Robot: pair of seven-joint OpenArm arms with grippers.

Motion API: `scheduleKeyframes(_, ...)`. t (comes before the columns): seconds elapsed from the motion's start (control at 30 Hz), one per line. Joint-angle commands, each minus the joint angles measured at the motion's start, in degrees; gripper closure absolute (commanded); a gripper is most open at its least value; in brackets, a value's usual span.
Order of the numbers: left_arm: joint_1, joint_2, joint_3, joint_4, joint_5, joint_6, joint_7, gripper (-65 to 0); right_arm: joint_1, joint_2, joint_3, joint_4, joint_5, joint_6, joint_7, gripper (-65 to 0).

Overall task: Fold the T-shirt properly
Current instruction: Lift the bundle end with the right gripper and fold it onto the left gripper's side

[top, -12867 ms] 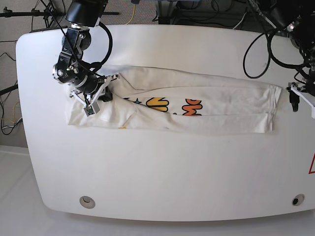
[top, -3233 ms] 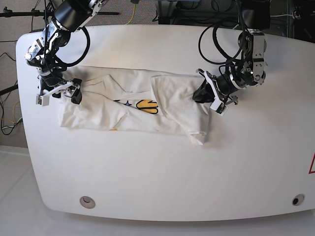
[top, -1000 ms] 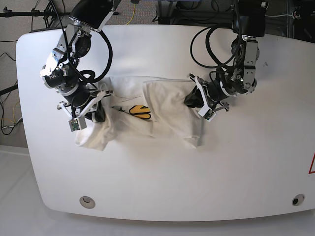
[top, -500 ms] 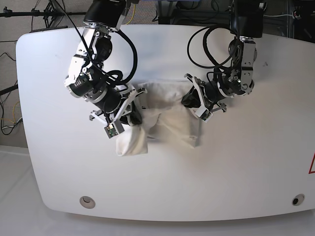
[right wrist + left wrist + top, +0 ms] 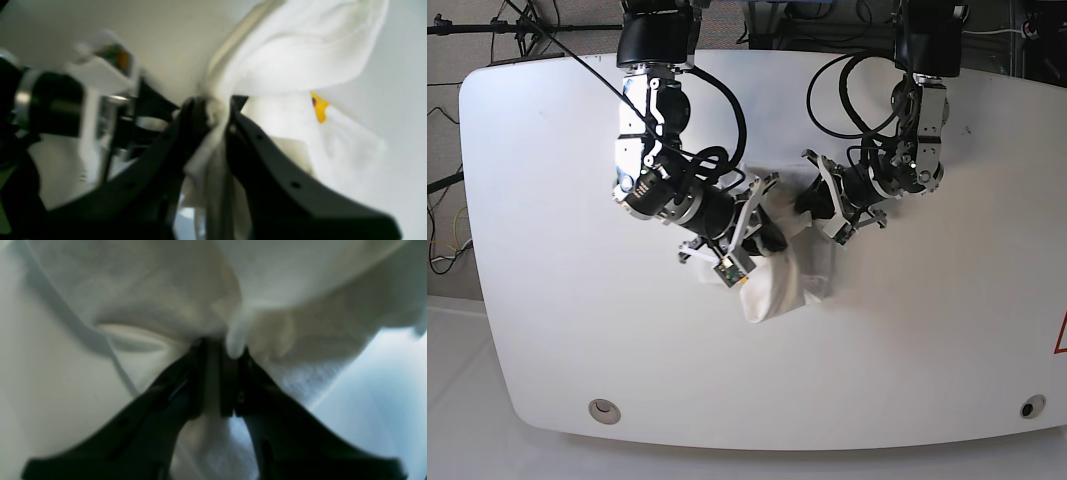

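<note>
In your base view, the right gripper [image 5: 762, 232] has carried its end of the T-shirt [image 5: 777, 285] across since half a second ago, bunching the white cloth mid-bench [image 5: 907, 340] beside the left gripper [image 5: 812, 205]. Your left wrist view shows that gripper [image 5: 217, 350] pinching cloth [image 5: 166, 290]. Your right wrist view shows its gripper [image 5: 210, 110] clamping a fold [image 5: 293, 56], a yellow print showing.

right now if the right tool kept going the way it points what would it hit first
Most likely the other arm's left tool. The right tool, shut on the white printed cloth T-shirt, points across the shirt toward it, and the right wrist view shows that tool's dark and white parts just past the pinched cloth. Depth is unclear.
</note>
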Motion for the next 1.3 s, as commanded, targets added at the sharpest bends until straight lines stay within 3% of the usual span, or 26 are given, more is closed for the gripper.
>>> scheduleKeyframes(0.0,0.18,-0.19,0.1,0.04,1.9,-0.06,2.85,-6.7,1.31,-0.27,-2.1,-1.17,1.33,0.23,3.29,0.0)
scheduleKeyframes(0.43,0.18,-0.72,-0.52,0.47,1.81,-0.06,2.85,-6.7,3.77,-0.27,-6.68,-12.51,1.07,-2.32,9.71,0.0)
scheduleKeyframes(0.73,0.18,-1.34,-6.41,0.39,1.73,-0.06,2.93,-6.7,4.83,0.51,-6.68,-17.61,0.9,-2.41,11.99,-1.1)
scheduleKeyframes(0.87,0.09,-1.42,-6.41,0.39,1.73,-0.06,2.93,-6.7,5.44,0.6,-6.59,-19.9,0.81,-2.41,12.08,-10.8)
scheduleKeyframes(1.0,0.09,-1.42,-6.5,0.47,1.73,-0.06,2.93,-6.7,5.44,0.6,-4.92,-21.39,0.81,-2.41,12.96,-28.8)
scheduleKeyframes(1.13,0.0,-1.34,-6.67,0.47,1.64,-0.06,2.93,-6.7,5.18,0.6,-4.21,-21.57,0.81,-2.41,13.84,-42.1)
scheduleKeyframes(1.27,0.0,-1.07,-8.52,0.47,1.55,-0.06,2.93,-6.7,5.09,1.57,-4.3,-21.57,0.72,-2.41,14.81,-45.9)
